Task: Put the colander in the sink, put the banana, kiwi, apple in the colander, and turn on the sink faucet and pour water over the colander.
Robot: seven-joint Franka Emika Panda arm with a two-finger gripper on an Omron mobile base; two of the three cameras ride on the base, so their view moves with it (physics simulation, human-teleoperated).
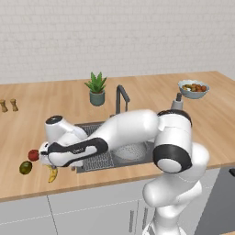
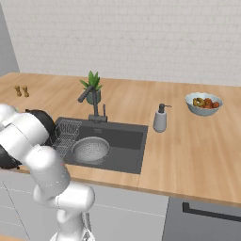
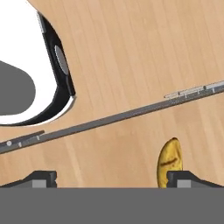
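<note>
The colander (image 1: 130, 151) (image 2: 91, 148) sits in the sink (image 1: 146, 146) (image 2: 127, 141) below the faucet (image 1: 120, 98) (image 2: 94, 101). On the counter left of the sink lie the apple (image 1: 33, 155), the kiwi (image 1: 25, 167) and the banana (image 1: 53, 173). My gripper (image 1: 64, 165) hangs low over the counter between the sink's left edge and these fruits. In the hand view the gripper (image 3: 113, 179) is open with bare wood between the fingertips. The banana (image 3: 170, 162) lies just by the right fingertip (image 3: 188, 179).
A wire rack (image 1: 96, 160) (image 2: 66, 134) lies over the sink's left part. A thin dark bar (image 3: 109, 119) crosses the hand view. A plant (image 1: 96, 89), a soap dispenser (image 2: 160, 118) and a fruit bowl (image 1: 193, 88) (image 2: 203, 103) stand behind and right of the sink. Two small shakers (image 1: 9, 105) stand far left.
</note>
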